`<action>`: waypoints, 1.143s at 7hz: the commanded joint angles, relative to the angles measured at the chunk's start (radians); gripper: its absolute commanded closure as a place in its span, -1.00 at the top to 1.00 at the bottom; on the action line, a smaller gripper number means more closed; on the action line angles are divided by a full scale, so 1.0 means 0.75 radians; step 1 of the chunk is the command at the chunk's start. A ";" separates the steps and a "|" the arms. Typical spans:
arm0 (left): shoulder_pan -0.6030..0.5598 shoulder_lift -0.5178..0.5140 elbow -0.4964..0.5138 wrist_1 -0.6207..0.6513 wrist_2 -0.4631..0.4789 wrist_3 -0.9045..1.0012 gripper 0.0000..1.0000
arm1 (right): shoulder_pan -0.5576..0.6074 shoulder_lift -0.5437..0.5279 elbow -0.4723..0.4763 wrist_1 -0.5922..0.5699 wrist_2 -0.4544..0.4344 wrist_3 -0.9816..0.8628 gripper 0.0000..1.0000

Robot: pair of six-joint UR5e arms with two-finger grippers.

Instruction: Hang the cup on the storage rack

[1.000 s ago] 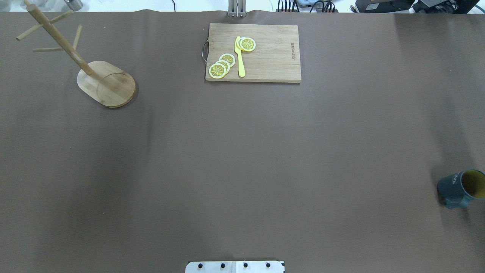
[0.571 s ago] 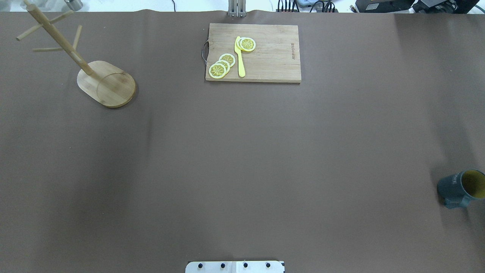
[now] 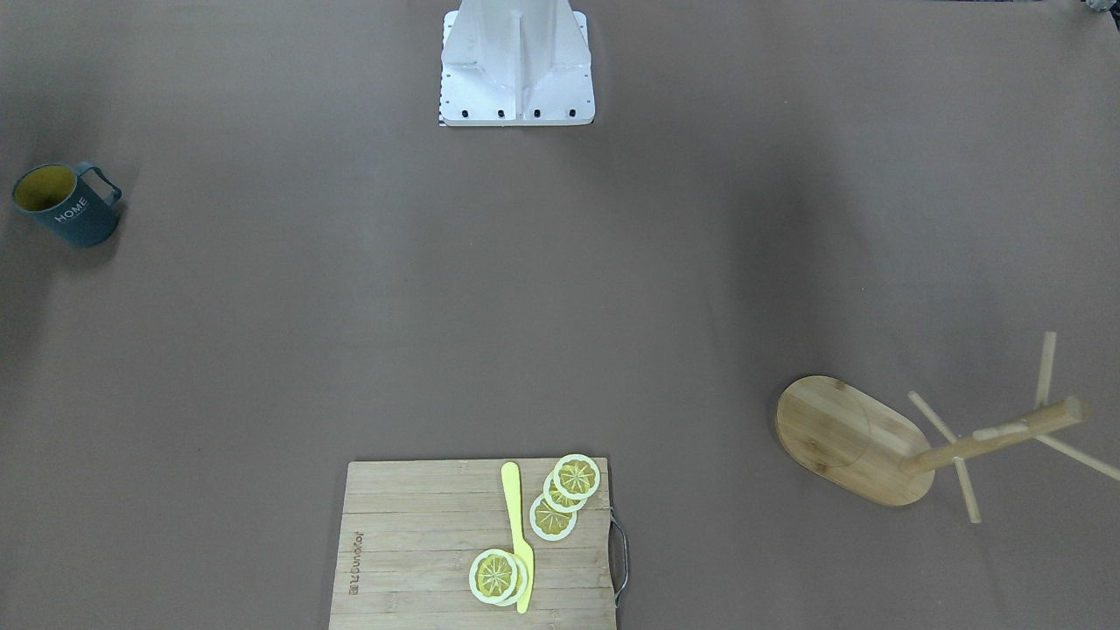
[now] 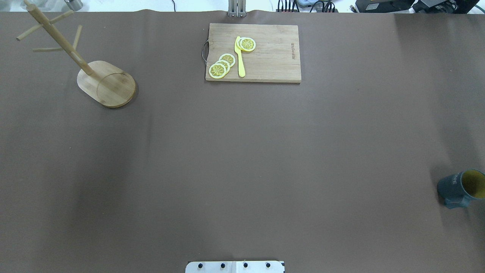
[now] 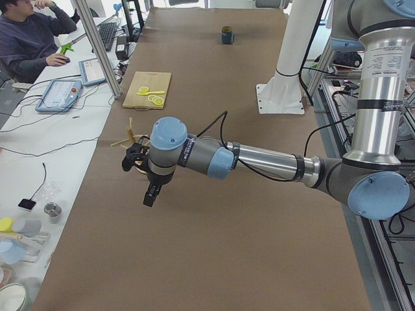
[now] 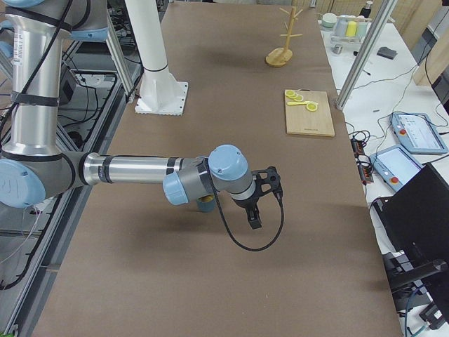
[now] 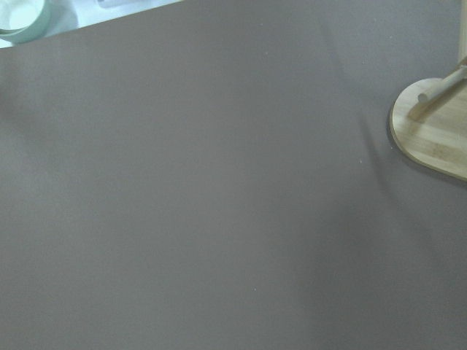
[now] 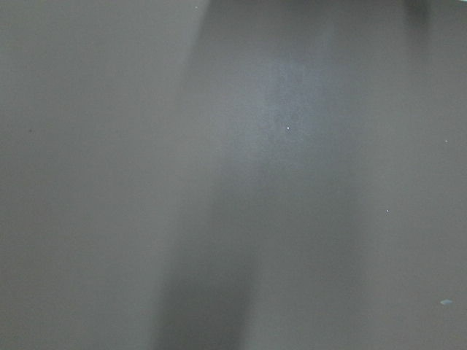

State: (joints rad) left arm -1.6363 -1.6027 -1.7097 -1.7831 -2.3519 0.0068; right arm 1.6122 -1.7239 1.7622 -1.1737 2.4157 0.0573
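The dark teal cup with a yellow inside and white "HOME" lettering stands upright near the table's right edge, also seen as the cup from the front. The bamboo storage rack stands at the far left, its pegs bare; its base shows in the left wrist view. My left gripper hangs above the table near the rack, and my right gripper hangs above the table near the cup. Both show only in the side views, so I cannot tell if they are open or shut.
A wooden cutting board with lemon slices and a yellow knife lies at the far middle. The robot's white pedestal stands at the near edge. A person sits at a desk beyond the table's far side.
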 commanded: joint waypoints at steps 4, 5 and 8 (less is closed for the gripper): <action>0.001 0.018 -0.001 -0.079 0.000 -0.021 0.99 | -0.443 -0.257 0.267 0.058 -0.175 0.398 1.00; 0.001 0.018 -0.001 -0.079 0.002 -0.021 0.99 | -0.539 -0.301 0.283 0.080 -0.232 0.406 1.00; 0.001 0.018 -0.005 -0.087 0.003 -0.023 0.99 | -0.781 -0.434 0.275 0.266 -0.374 0.547 0.98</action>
State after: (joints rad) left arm -1.6352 -1.5893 -1.7122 -1.8461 -2.3501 -0.0102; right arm 1.0844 -2.0078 1.9708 -1.0264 2.1628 0.4439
